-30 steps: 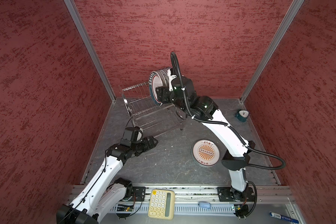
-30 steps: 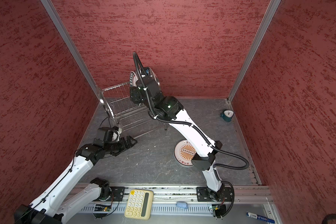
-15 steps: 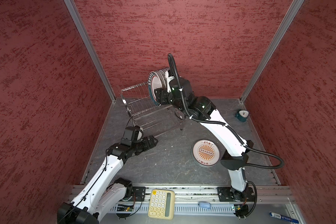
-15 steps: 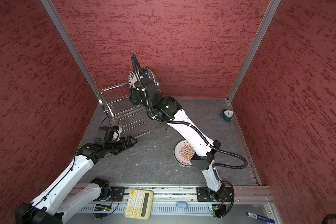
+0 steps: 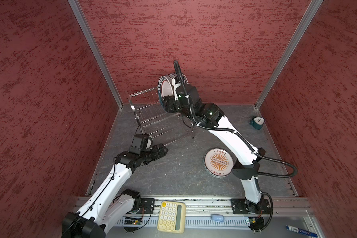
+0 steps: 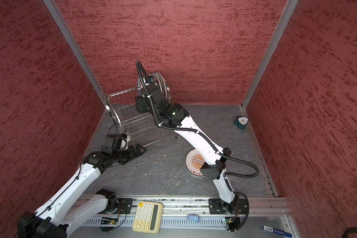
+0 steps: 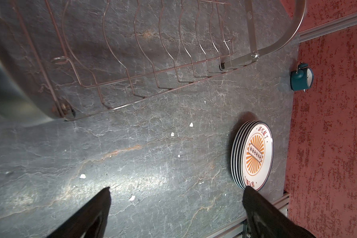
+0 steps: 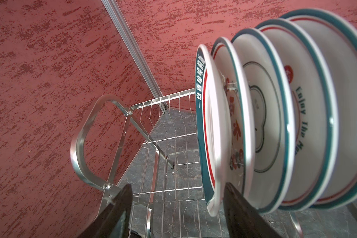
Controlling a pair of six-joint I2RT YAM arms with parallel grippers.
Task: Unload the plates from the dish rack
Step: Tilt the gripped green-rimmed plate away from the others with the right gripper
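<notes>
The right claw (image 8: pixel 177 185) is open. Its jaws stand one on each side of the front plate (image 8: pixel 209 115) in the dish rack (image 5: pixel 144 115), near the top middle of both top views. One jaw is right by the rim and the other is well apart. The other plates (image 8: pixel 276 123) stand close behind. If the claw shuts crooked, the front plate may slip out or bump the next one. The left claw (image 7: pixel 177 189) is wide and empty. A stack of plates (image 5: pixel 218 162) lies on the surface (image 5: pixel 173 181), right of the middle.
</notes>
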